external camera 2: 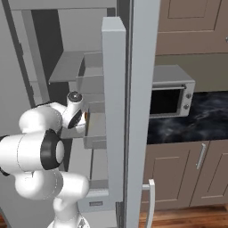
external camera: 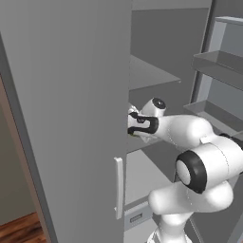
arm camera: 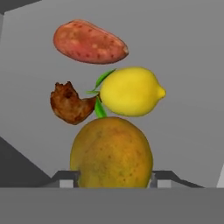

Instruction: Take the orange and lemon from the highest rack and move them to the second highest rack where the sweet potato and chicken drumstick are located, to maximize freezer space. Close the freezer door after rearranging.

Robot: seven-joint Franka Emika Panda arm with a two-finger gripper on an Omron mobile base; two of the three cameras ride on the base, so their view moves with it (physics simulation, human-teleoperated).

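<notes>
Freezer interior, second highest rack, seen along the gripper. Round mottled orange [arm camera: 111, 153] sits dead ahead between the two dark finger tips of the gripper [arm camera: 111, 178], one tip at each flank of the fruit. Jaws stand spread about as wide as the orange; whether the pads press it or merely flank it cannot be told from this angle.

Beyond the orange, in a near-straight line away from the hand: smooth yellow lemon with green leaves [arm camera: 131, 91], just past and touching or almost touching the orange's top edge; long axis of the lemon runs across the view, nub end to the right of the picture. Browned chicken drumstick [arm camera: 69, 103] lies beside the lemon, to the left in this view. Reddish oblong sweet potato [arm camera: 89, 42] lies farthest in, long axis also crosswise. All four rest on the same flat grey shelf surface [arm camera: 188, 109].

From the base cameras: white arm reaches in behind the edge of the tall grey freezer door [external camera: 66, 104], wrist buried at shelf height; open door with its moulded grey door bins [external camera 2: 95, 129] stands alongside.

Judgement: both fruits look to be on the right rack already. Coming move turns on a straight pull-back along the hand's own axis, since the lemon sits directly behind the orange and any forward push would shove it. Door closing remains undone.
</notes>
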